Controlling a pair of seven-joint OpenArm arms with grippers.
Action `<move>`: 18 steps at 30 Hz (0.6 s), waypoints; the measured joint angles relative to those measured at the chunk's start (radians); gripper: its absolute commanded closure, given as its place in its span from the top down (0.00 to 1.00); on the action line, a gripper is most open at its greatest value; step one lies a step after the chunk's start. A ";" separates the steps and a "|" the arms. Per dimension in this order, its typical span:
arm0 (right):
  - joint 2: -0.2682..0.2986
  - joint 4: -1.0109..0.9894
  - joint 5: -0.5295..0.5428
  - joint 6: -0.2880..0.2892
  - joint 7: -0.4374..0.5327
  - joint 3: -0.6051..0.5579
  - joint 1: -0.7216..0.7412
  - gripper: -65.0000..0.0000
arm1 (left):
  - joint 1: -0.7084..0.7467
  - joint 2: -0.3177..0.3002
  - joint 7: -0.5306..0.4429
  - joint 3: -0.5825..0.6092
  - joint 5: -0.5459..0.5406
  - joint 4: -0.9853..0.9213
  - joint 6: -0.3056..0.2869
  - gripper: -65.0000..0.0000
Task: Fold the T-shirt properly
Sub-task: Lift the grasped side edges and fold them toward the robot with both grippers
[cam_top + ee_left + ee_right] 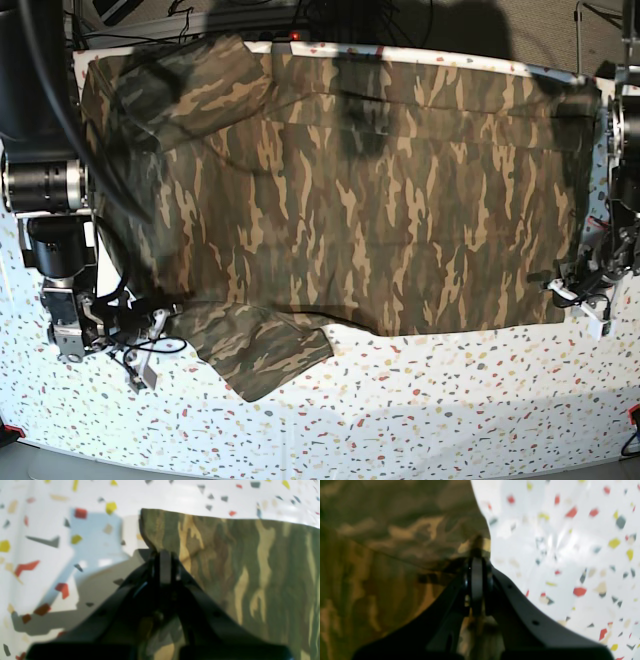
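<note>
The camouflage T-shirt (pixel 380 200) lies spread across the speckled table (pixel 450 400), one sleeve (pixel 265 350) pointing toward the front and the other (pixel 190 90) at the back left. In the base view my left gripper (pixel 565 288) is at the shirt's front right corner. The left wrist view shows that gripper (pixel 165 555) shut on the cloth's (pixel 250 567) corner edge. My right gripper (pixel 165 322) sits at the front left beside the near sleeve. In the right wrist view it (pixel 477 565) is shut on the shirt's (pixel 382 542) edge. The collar is hidden.
The right arm's black body (pixel 45 180) stands over the table's left edge, partly covering the shirt. The left arm's links (pixel 625 130) rise along the right edge. Cables (pixel 250 15) lie behind the table. Bare speckled surface runs along the front.
</note>
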 measured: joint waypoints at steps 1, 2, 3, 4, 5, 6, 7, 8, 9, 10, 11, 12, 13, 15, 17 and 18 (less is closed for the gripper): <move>0.005 0.024 0.023 0.000 -0.017 0.000 0.000 0.00 | 0.004 -0.008 0.025 0.001 -0.010 0.019 -0.013 0.00; 0.011 0.049 0.046 0.000 -0.036 0.000 0.000 0.00 | 0.006 -0.012 0.048 0.001 -0.022 0.037 -0.013 0.00; 0.016 0.076 0.065 0.000 -0.060 0.000 0.001 0.00 | 0.010 -0.015 0.060 0.001 -0.029 0.058 -0.010 0.00; 0.022 0.102 0.075 0.000 -0.087 0.000 0.001 0.00 | 0.011 -0.020 0.081 0.002 -0.038 0.082 -0.011 0.00; 0.027 0.130 0.087 0.003 -0.117 0.000 0.000 0.00 | 0.010 -0.023 0.097 0.002 -0.051 0.105 -0.011 0.00; 0.033 0.156 0.098 0.004 -0.141 0.000 -0.002 0.00 | 0.010 -0.024 0.105 0.002 -0.055 0.128 -0.011 0.00; 0.037 0.186 0.098 0.006 -0.153 0.000 -0.007 0.00 | 0.008 -0.024 0.120 0.002 -0.059 0.149 -0.011 0.00; 0.040 0.220 0.114 0.007 -0.174 0.000 -0.015 0.00 | 0.005 -0.023 0.138 0.002 -0.077 0.168 -0.012 0.00; 0.044 0.259 0.131 0.007 -0.195 0.000 -0.028 0.00 | 0.005 -0.022 0.145 0.002 -0.084 0.185 -0.014 0.00; 0.047 0.306 0.151 0.007 -0.212 0.000 -0.047 0.00 | 0.008 -0.021 0.152 0.002 -0.088 0.200 -0.014 0.00; 0.050 0.355 0.173 0.008 -0.222 0.000 -0.070 0.00 | 0.014 -0.023 0.159 0.002 -0.100 0.216 -0.013 0.00; 0.055 0.410 0.179 0.008 -0.229 0.000 -0.099 0.00 | 0.027 -0.025 0.158 0.002 -0.109 0.236 -0.011 0.00; 0.060 0.468 0.182 0.008 -0.238 -0.002 -0.134 0.00 | 0.047 -0.029 0.155 0.003 -0.132 0.259 -0.011 0.00; 0.079 0.585 0.206 -0.027 -0.241 -0.007 -0.206 0.00 | 0.100 -0.045 0.155 0.005 -0.161 0.314 -0.005 0.00; 0.108 0.690 0.230 -0.079 -0.246 -0.006 -0.272 0.00 | 0.165 -0.066 0.156 0.006 -0.159 0.386 0.031 0.00; 0.128 0.735 0.253 -0.091 -0.246 -0.005 -0.300 0.00 | 0.198 -0.079 0.163 0.006 -0.154 0.429 0.043 0.00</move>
